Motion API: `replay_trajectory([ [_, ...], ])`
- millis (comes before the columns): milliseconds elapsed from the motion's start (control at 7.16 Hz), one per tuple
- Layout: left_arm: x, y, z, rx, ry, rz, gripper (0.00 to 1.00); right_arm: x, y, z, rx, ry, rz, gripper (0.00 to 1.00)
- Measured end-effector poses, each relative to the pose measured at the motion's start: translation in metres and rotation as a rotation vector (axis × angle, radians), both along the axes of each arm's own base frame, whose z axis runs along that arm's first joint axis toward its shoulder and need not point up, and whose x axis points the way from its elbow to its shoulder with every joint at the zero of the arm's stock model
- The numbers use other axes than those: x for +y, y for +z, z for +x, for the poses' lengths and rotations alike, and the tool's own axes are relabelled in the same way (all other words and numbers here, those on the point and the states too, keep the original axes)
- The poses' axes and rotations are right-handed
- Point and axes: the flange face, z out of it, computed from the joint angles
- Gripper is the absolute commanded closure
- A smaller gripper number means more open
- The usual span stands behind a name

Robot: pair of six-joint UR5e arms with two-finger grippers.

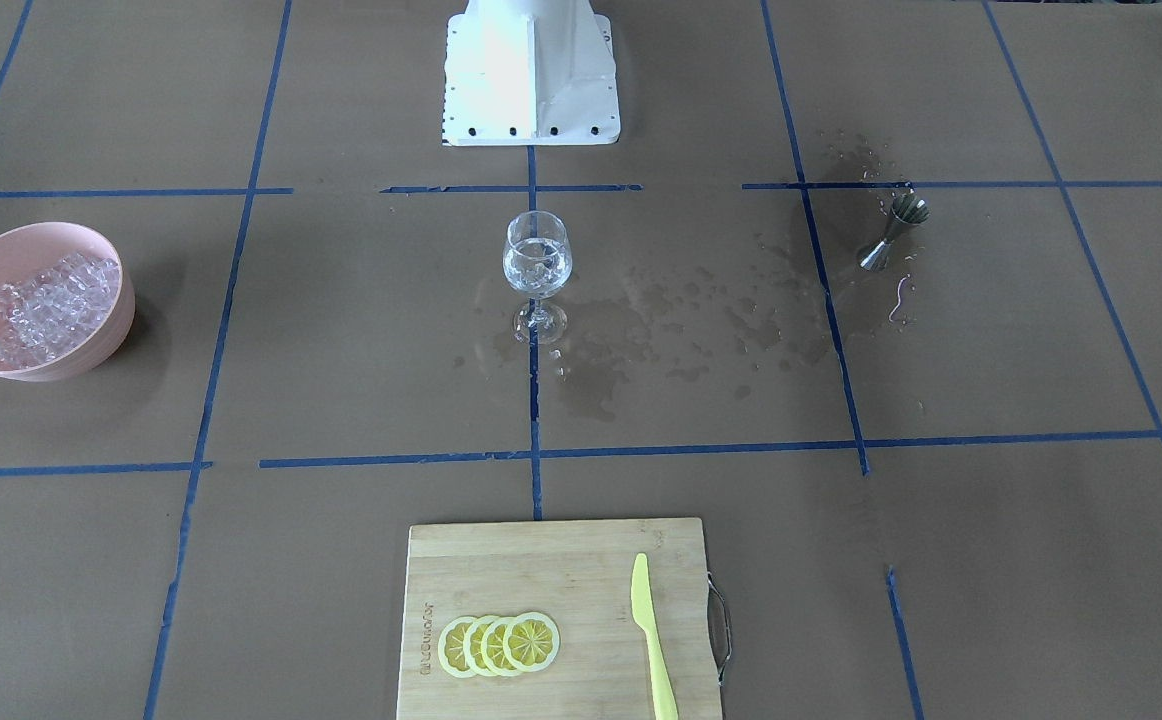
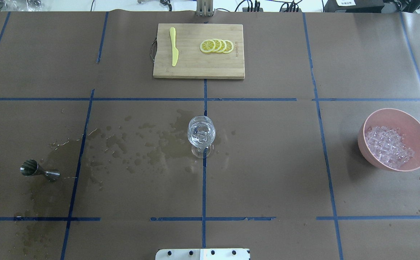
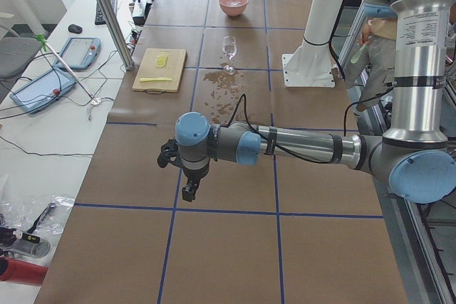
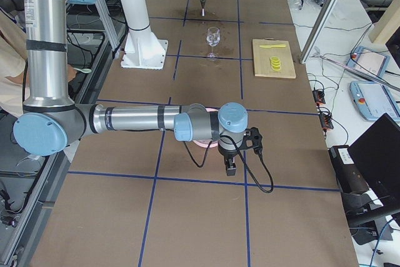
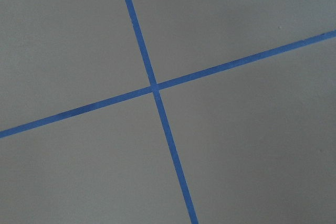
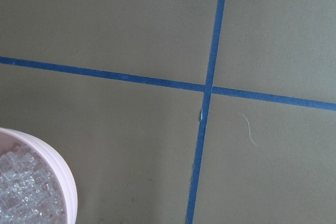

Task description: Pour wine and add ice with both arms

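Note:
A clear stemmed wine glass [image 1: 537, 262] stands at the table's middle, also in the overhead view [image 2: 201, 134]; it holds ice cubes, and clear liquid in it is hard to make out. A pink bowl [image 2: 412, 124] of ice [image 2: 389, 146] sits on the robot's right; its rim shows in the right wrist view [image 6: 65, 177]. A steel jigger [image 2: 39, 170] stands upright on the robot's left. The left gripper [image 3: 189, 190] and the right gripper [image 4: 230, 168] hang well above the paper near the table's two ends. I cannot tell whether either is open or shut.
Wet spill patches [image 2: 141, 148] spread between the jigger and the glass. A wooden cutting board [image 1: 521, 565] with lemon slices [image 1: 499, 645] and a yellow knife [image 1: 651, 630] lies at the operators' edge. The white base block [image 1: 531, 70] stands behind the glass.

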Motion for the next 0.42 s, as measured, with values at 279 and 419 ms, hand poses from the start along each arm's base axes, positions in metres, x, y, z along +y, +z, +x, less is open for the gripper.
replay_trajectory([
  [279, -0.0001, -0.0022, 0.0, 0.0, 0.0, 0.005, 0.0, 0.0009, -0.0011, -0.0003, -0.005, 0.0, 0.001, 0.0],
  [419, -0.0007, -0.0039, 0.0001, 0.001, 0.0, 0.009, 0.0, 0.0011, -0.0012, -0.0003, -0.005, 0.0, 0.001, 0.0],
])
